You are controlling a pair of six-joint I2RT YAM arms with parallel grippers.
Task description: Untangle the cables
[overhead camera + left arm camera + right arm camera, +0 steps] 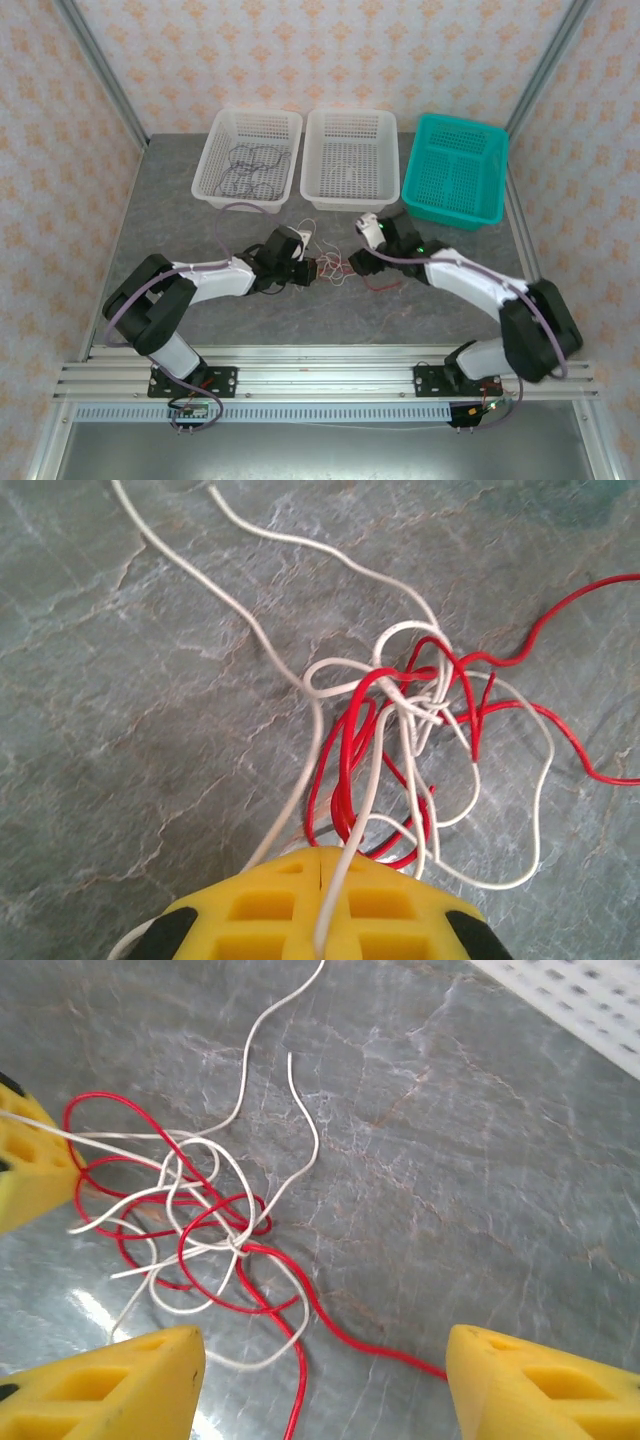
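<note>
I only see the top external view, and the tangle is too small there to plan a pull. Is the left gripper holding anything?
Observer: Yes, the left gripper is shut on one white cable.
Operator: And the right?
Observer: The right gripper is open; a red cable lies loose between its jaws.

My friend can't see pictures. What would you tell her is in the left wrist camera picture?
The yellow left gripper is pinched shut on a thin white cable. Just beyond it, a tangle of red and white cables lies knotted on the grey, stone-patterned table.
</note>
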